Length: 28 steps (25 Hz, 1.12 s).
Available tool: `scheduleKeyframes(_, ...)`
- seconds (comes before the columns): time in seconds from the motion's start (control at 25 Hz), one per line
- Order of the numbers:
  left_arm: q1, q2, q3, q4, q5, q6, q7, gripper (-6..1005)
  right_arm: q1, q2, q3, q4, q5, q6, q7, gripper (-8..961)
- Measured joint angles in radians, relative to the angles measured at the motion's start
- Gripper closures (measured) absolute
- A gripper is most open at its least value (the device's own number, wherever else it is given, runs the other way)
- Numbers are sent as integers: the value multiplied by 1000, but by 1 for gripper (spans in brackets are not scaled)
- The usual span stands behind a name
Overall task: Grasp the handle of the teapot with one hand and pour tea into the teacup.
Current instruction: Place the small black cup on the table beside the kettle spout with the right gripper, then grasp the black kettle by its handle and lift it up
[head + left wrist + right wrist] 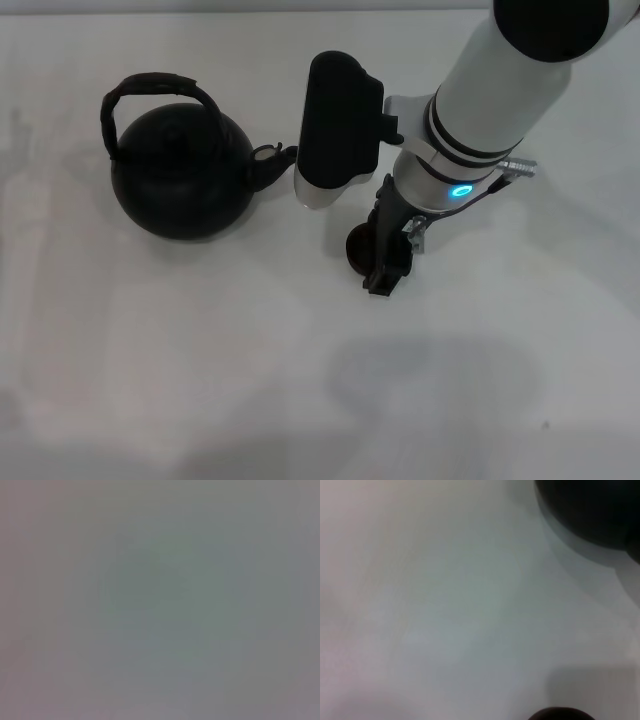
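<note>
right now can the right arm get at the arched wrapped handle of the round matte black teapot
Probably yes: the handle stands clear above the teapot, nothing over it. The right gripper sits low by the teacup, so it must lift and cross first.

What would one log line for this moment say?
teapot: upright on table, handle free | teacup: under right gripper | left gripper: unseen | pour: not begun

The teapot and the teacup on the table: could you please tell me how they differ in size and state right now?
The teapot is far larger than the teacup, a small round dark shape. The teapot stands untouched with its arched handle free; the teacup sits at the right gripper, partly hidden by it. The teapot is to the robot's left, the teacup nearer the middle. Both are dark and rest on the white table.
</note>
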Motion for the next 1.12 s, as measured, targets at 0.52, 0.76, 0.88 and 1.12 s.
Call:
scheduleKeyframes(0.52, 1, 0, -1, -4, 0, 0, 0, 350, -63, 0, 131, -12, 71, -18, -93, 90)
scheduleKeyframes(0.76, 3, 0, -5, -5, -1, 0, 0, 351, -159, -3, 292, -19, 107, -50, -187, 90)
scheduleKeyframes(0.88, 7, -1, -6, -7, -6, 0, 0, 352, -212, -5, 387, -6, 174, -65, -277, 90)
scheduleKeyframes(1.12, 9, -2, -6, -8, -7, 0, 0, 353, -287, -12, 637, 76, 301, -54, -425, 89)
